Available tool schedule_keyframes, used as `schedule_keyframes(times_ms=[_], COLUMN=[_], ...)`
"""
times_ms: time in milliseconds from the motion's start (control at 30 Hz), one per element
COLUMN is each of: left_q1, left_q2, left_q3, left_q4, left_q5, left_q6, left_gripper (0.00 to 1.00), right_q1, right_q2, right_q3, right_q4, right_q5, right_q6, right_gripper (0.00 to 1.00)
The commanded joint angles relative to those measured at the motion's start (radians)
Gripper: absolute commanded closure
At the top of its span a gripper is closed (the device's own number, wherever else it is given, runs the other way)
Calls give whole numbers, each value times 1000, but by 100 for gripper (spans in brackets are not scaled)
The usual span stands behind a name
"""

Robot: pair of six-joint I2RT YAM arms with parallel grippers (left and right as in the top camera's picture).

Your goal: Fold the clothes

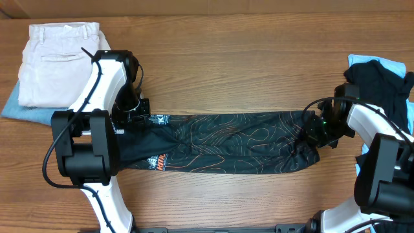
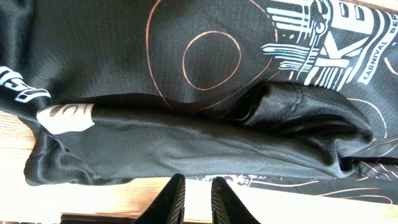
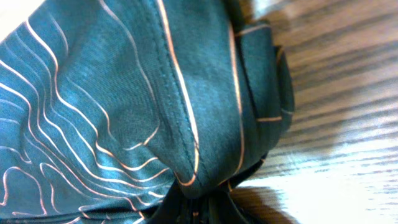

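A robot lab bench: wooden table [image 1: 226, 71], two mounted arms, clothes stacked at its corners

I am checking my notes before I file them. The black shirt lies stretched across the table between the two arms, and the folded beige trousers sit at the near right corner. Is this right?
One detail is wrong. The beige trousers sit at the far left corner, as the overhead view shows. The black shirt does lie stretched between the two arms.

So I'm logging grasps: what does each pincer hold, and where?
Only the right pincer holds the black shirt: it pinches its right-end edge; the left pincer holds nothing.
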Motion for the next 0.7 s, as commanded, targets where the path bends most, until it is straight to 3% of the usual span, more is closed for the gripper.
schedule_keyframes(times_ms=[0,167,400,667], left_q1=[0,0,0,0], left_q2=[-27,-27,-27,-27], left_q3=[-5,-5,-5,-5], left_q4=[-1,-12,-34,-30], left_q5=[11,11,11,12], left_q6=[1,1,1,-4], left_gripper=[81,81,82,81], right_q1=[5,-6,-72,-24], right_q2=[24,24,20,20], right_q3=[-21,4,210,419], right_q4=[20,25,-129,-324], right_q5=[-26,5,262,270], right_q6=[-7,4,88,82], right_gripper=[96,96,96,96])
